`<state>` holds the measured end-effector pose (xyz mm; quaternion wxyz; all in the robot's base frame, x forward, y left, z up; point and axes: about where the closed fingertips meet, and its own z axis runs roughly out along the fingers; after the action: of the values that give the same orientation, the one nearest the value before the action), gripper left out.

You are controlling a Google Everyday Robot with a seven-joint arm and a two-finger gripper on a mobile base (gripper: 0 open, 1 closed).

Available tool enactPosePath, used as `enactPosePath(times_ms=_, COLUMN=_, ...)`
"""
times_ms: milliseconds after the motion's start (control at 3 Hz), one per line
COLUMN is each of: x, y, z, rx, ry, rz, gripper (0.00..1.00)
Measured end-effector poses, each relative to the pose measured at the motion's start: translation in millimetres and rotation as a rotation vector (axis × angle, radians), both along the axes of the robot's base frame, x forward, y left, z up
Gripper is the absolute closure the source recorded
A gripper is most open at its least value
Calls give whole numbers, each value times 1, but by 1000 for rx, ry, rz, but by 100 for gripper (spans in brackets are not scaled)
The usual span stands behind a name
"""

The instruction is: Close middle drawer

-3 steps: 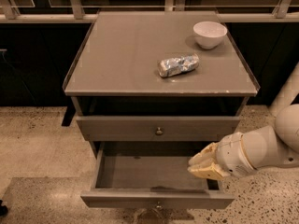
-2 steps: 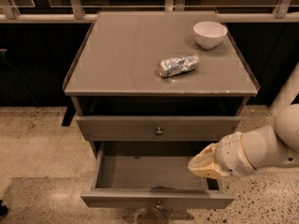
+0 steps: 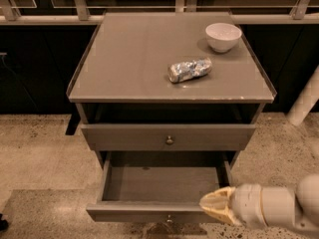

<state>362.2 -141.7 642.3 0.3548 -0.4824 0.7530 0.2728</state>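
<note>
The middle drawer point(image 3: 164, 183) is a grey box pulled far out of the cabinet. Its inside looks empty, and its front panel point(image 3: 144, 212) is near the bottom edge with a small round knob point(image 3: 170, 218). My gripper point(image 3: 212, 206) has cream fingers that taper together to a point. It sits at the right end of that front panel, over the drawer's front right corner, pointing left. It holds nothing. The white arm point(image 3: 271, 208) enters from the lower right.
The top drawer point(image 3: 168, 137) above it is pulled out slightly. On the grey cabinet top point(image 3: 129, 59) lie a crumpled foil packet point(image 3: 189, 69) and a white bowl point(image 3: 223, 36). Speckled floor surrounds the cabinet, with dark windows and a rail behind.
My gripper has moved down and forward, from above the drawer's right side to the right end of its front panel. The drawer has not moved.
</note>
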Motion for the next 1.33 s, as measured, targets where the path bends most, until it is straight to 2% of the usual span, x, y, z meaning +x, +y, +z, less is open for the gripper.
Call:
enactPosePath(times_ms=333, x=-26, y=-4, z=-66, rx=48, ry=-3, rz=-119, gripper=100)
enactPosePath(times_ms=667, x=-26, y=-19, z=-132, rx=52, ry=2, rz=-253, gripper=100)
enactPosePath(times_ms=1000, x=-14, y=-27, z=-147, rx=30, ry=-7, rz=-312, gripper=100)
enactPosePath(times_ms=1333, x=-17, y=-26, z=-148, rx=39, ry=4, rz=-308, gripper=100)
